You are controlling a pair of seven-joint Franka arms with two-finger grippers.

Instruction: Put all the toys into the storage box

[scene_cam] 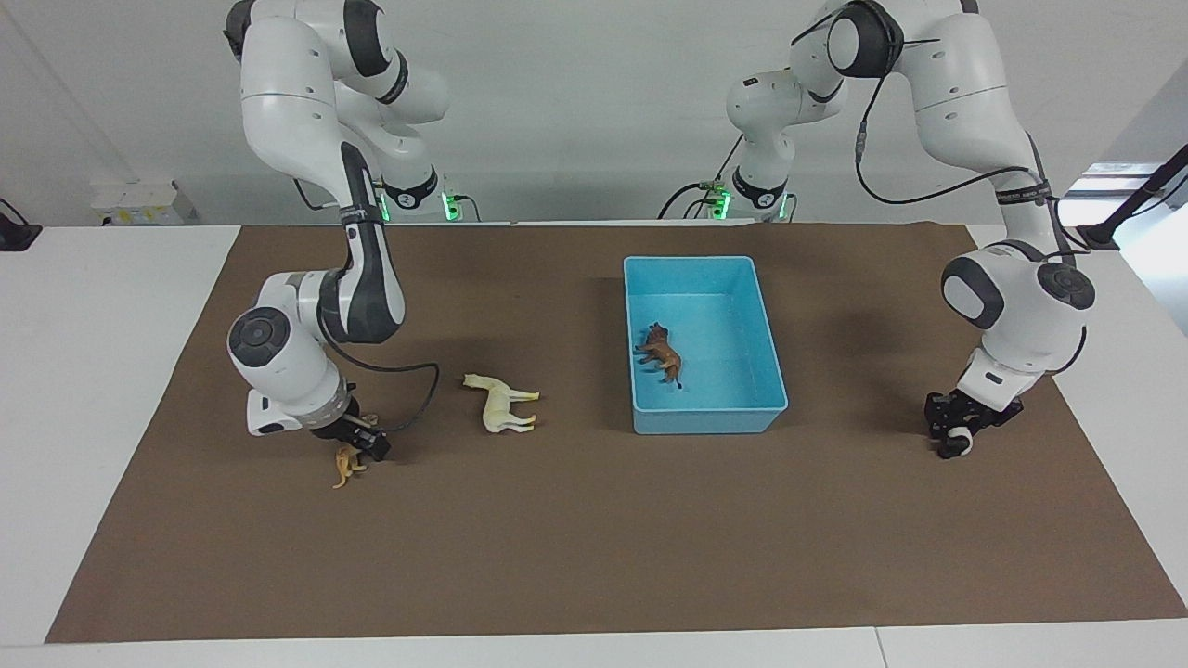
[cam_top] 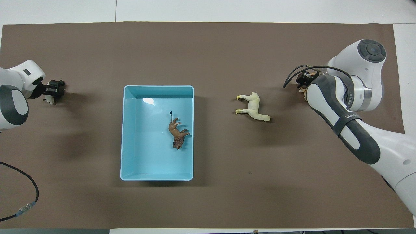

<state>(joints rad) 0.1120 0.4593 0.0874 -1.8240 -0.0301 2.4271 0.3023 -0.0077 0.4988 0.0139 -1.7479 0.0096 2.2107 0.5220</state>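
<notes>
Facing view: right gripper [scene_cam: 364, 446] at lower left is closing on the orange tiger [scene_cam: 345, 466]; left gripper [scene_cam: 956, 434] at right clamps the panda [scene_cam: 962, 443].
Overhead view: blue storage box [cam_top: 127, 130] at centre holds the lion [cam_top: 177, 133]; cream horse [cam_top: 253, 106] lies beside it on the mat.

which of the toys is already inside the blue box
The brown lion: it alone lies in the storage box. The cream horse, orange tiger and panda are on the mat.

Bright, even light from above; soft shadows on the mat [scene_cam: 594, 520]; a small glare spot inside the box [cam_top: 130, 162]; focus sharp throughout.
</notes>
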